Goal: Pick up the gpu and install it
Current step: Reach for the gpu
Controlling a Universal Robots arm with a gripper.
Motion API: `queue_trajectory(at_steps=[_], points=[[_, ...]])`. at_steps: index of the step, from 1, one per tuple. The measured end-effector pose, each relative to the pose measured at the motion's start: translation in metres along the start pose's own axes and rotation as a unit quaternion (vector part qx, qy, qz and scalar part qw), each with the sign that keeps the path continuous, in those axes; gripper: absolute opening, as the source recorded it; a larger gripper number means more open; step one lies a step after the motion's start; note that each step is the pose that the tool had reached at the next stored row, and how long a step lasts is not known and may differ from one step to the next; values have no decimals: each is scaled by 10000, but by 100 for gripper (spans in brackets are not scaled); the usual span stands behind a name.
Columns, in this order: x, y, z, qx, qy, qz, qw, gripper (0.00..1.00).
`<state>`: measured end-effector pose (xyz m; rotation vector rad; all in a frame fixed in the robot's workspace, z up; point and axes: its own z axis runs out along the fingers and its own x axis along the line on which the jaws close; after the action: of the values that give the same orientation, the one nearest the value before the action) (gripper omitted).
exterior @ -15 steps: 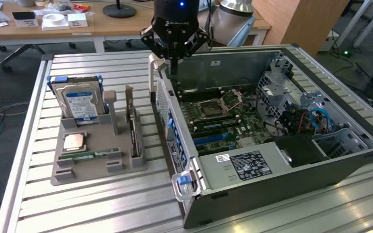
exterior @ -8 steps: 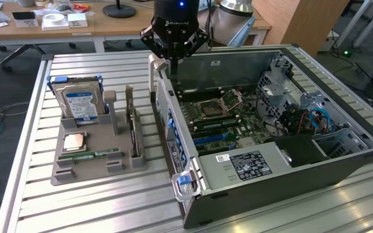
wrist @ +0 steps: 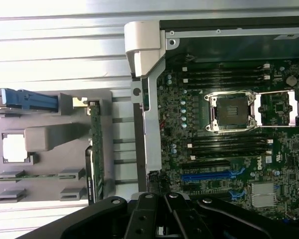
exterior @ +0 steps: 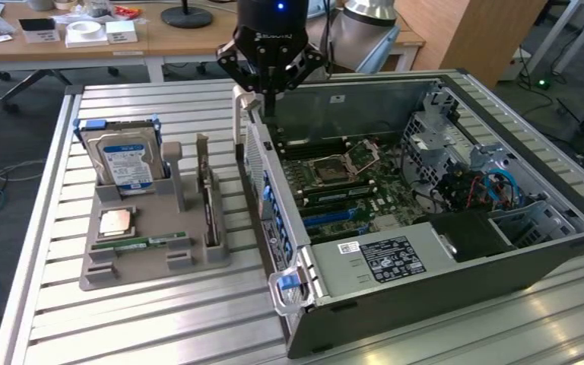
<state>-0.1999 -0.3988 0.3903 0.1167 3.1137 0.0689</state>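
From my station I see the gripper (exterior: 268, 93) hanging over the rear rim of the case (exterior: 424, 281), at the corner nearest the tray (exterior: 150, 268). Its fingers are drawn together to a point and carry nothing. In the wrist view the gripper (wrist: 160, 199) sits above the case (wrist: 152, 99) wall, where it meets the motherboard (wrist: 214, 164).

The gpu (exterior: 209, 201) is not picked up. It stands on edge in a tray slot, in the row closest to the case and parallel to the case's side wall. Through the wrist camera I see the gpu (wrist: 95, 144) as a thin green strip on the side of the tray (wrist: 40, 112) that faces the case, with a strip of table (wrist: 65, 50) between them.

Further from the case, the hard drive (exterior: 119, 156) stands upright at the tray's far end, blue label facing out. The cpu (exterior: 116, 220) lies flat in front of it, and the memory stick (exterior: 140, 243) stands on edge beyond that, all on the side away from the case.

The case lies open on the table (exterior: 119, 327), its motherboard (exterior: 343, 182) exposed. The socket (exterior: 333, 163) has its frame raised, and blue slots (exterior: 333, 219) lie nearer the case's front.
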Motion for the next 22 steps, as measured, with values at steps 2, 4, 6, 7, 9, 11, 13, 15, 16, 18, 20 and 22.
queue_trajectory(at_steps=[2, 4, 6, 7, 9, 11, 13, 15, 16, 18, 20, 22], points=[[14, -1, 0, 0, 0, 0, 10000, 11], [29, -2, 0, 0, 0, 0, 10000, 11], [44, -3, 1, 0, 0, 0, 10000, 11], [51, -4, 0, 0, 0, 0, 10000, 11], [62, -5, 1, 0, -1, 0, 10000, 11], [75, -6, 0, 0, 0, 0, 10000, 11], [88, -7, 0, 0, 0, 0, 10000, 11], [102, -8, 1, 0, 0, 0, 10000, 11], [109, -8, 1, 0, 0, 0, 10000, 11], [124, -9, 2, 0, 0, 0, 10000, 11], [139, -11, 2, 0, 0, 0, 10000, 11], [155, -12, 2, 0, 0, 0, 10000, 11]])
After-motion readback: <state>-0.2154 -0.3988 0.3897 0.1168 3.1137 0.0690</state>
